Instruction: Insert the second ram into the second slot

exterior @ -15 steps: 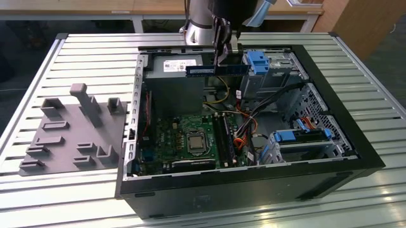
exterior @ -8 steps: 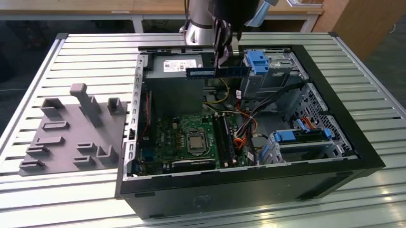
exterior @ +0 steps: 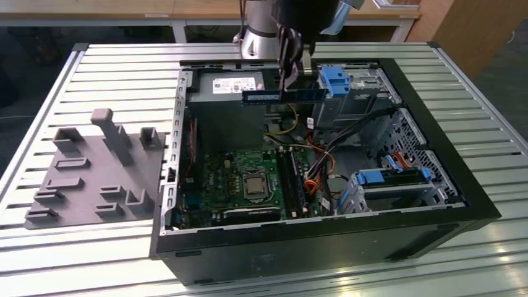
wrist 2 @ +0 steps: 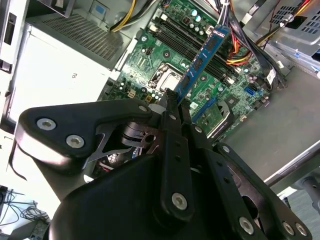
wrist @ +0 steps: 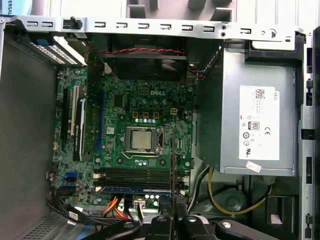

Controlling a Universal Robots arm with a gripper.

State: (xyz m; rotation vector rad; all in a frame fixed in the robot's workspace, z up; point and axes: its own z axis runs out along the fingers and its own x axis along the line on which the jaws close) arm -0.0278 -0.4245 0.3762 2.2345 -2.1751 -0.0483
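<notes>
Above the case on the slatted table, the gripper clamps the second ram.

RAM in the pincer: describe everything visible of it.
The RAM is a thin, long blue-green circuit board with a white label toward the exterior view's left end. The second wrist view shows dark chips along its face. The pincer is shut on it, holding it roughly level and on edge in the air over the open case, clear of the motherboard.

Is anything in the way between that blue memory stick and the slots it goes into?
Nothing visible blocks it. The gripper holds the second ram over the open case, the memory slots lie below, one already filled, and the orange cables run beside them.
</notes>
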